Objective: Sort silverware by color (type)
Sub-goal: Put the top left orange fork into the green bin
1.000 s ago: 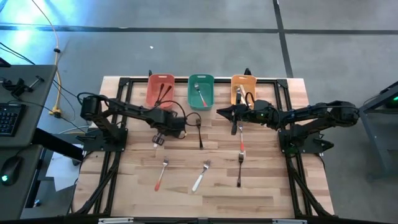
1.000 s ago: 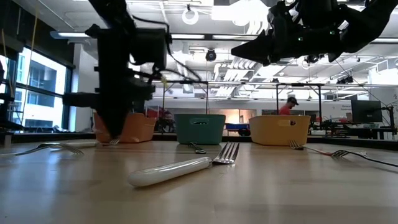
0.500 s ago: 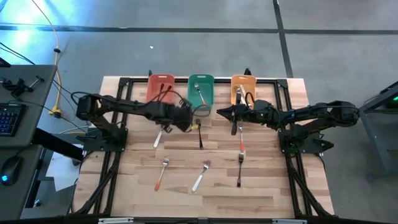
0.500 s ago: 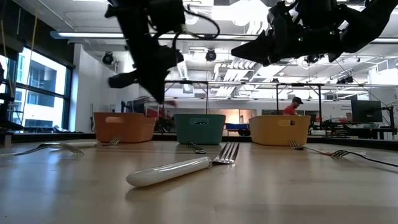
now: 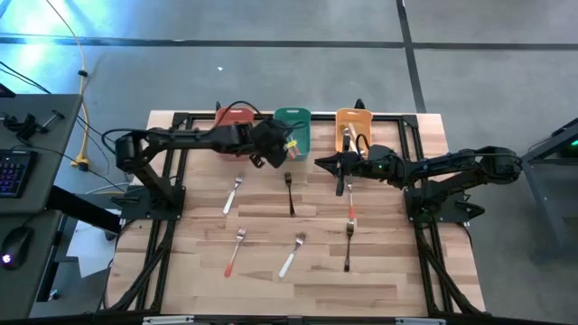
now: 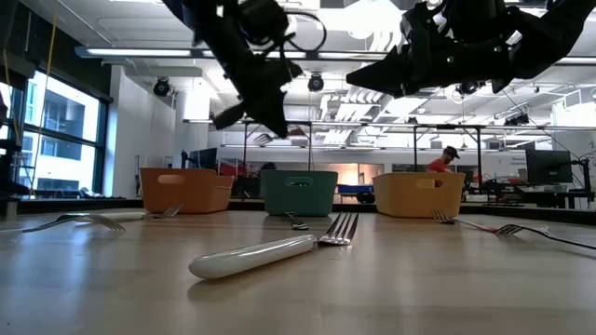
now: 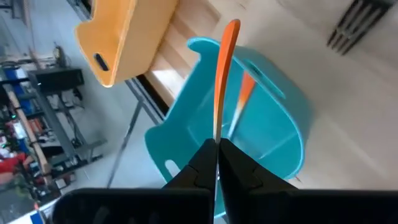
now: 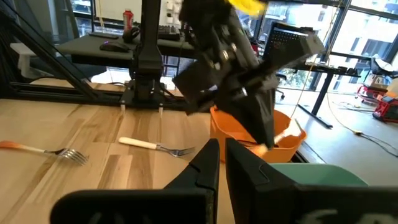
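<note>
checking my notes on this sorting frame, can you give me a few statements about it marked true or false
1. The left gripper is shut on an orange-handled utensil above the green bin. True.
2. The green bin is empty. False: an orange-handled piece already lies inside it.
3. The right gripper is setting a fork into the red bin. False: it hangs over the table near the orange bin, carrying nothing visible.
4. A white-handled fork lies on the table in front of the bins. True.
5. All silverware is already in the bins. False: several forks are on the wood, including a black-handled fork.
</note>
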`<action>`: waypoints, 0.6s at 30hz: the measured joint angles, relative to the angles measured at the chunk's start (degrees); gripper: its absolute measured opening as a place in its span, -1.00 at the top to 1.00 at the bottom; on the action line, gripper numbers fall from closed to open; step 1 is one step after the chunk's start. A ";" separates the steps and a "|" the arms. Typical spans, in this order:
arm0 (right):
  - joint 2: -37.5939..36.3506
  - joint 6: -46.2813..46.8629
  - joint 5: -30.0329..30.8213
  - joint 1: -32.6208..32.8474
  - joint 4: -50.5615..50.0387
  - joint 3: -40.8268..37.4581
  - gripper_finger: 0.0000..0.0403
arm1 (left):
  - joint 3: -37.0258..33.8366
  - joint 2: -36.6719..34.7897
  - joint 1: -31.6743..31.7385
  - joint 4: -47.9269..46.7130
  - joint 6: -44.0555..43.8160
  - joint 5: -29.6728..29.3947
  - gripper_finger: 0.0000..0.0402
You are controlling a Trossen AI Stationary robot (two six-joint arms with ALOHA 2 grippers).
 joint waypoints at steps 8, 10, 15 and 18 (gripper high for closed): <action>0.00 -0.60 0.01 0.01 0.13 0.00 0.96 | 1.46 7.10 2.03 5.98 2.74 2.98 1.00; 0.00 -0.60 0.01 0.01 0.13 0.00 0.96 | 3.21 9.22 2.43 6.00 2.43 3.49 1.00; 0.00 -0.60 0.00 0.01 0.15 0.00 0.96 | 8.19 13.73 3.02 6.11 1.64 6.31 1.00; 0.00 -0.60 0.00 0.01 0.15 0.00 0.96 | 10.22 15.78 3.39 5.69 1.18 6.63 1.00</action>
